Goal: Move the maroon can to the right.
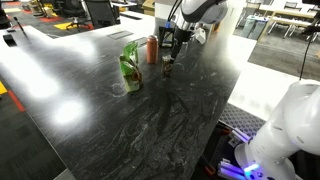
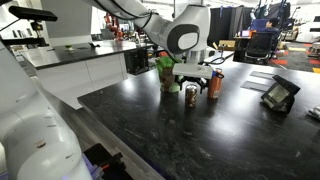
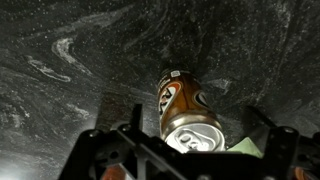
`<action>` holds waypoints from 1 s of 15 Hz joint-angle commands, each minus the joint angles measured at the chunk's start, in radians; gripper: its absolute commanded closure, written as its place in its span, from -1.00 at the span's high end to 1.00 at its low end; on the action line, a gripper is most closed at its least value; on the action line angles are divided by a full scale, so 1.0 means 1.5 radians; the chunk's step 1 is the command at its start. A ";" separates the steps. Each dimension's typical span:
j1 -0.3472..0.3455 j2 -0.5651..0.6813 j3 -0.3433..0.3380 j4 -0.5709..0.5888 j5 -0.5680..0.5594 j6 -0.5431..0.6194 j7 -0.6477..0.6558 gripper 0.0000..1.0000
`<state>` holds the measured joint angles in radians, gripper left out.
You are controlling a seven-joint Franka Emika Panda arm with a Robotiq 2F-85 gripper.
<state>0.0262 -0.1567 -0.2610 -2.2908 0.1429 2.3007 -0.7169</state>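
The maroon can (image 1: 168, 69) is short and dark with a pale top, and it stands upright on the black marbled table (image 1: 150, 120). It also shows in an exterior view (image 2: 192, 96) and in the wrist view (image 3: 185, 105). My gripper (image 1: 173, 56) hangs just above it, also seen in an exterior view (image 2: 193, 80). In the wrist view the gripper (image 3: 198, 128) is open, with one finger on each side of the can top and a gap on both sides. It holds nothing.
A taller orange-red can (image 1: 152, 48) (image 2: 214, 85) stands close beside the maroon can. A green crinkled bag (image 1: 130, 68) (image 2: 165, 70) stands on its other side, and a corner shows in the wrist view (image 3: 245, 146). A small black stand (image 2: 280, 95) sits farther along the table.
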 commanded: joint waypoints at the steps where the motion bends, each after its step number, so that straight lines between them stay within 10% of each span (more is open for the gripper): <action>1: -0.020 0.053 0.022 0.050 0.011 -0.008 -0.036 1.00; 9: -0.040 0.111 0.045 0.098 0.020 -0.035 -0.064 1.00; 10: -0.044 0.116 0.046 0.101 0.020 -0.037 -0.066 0.50; 15: -0.059 0.133 0.057 0.115 0.021 -0.043 -0.079 -0.13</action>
<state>-0.0230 0.0052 -0.2040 -2.1633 0.1492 2.2692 -0.7872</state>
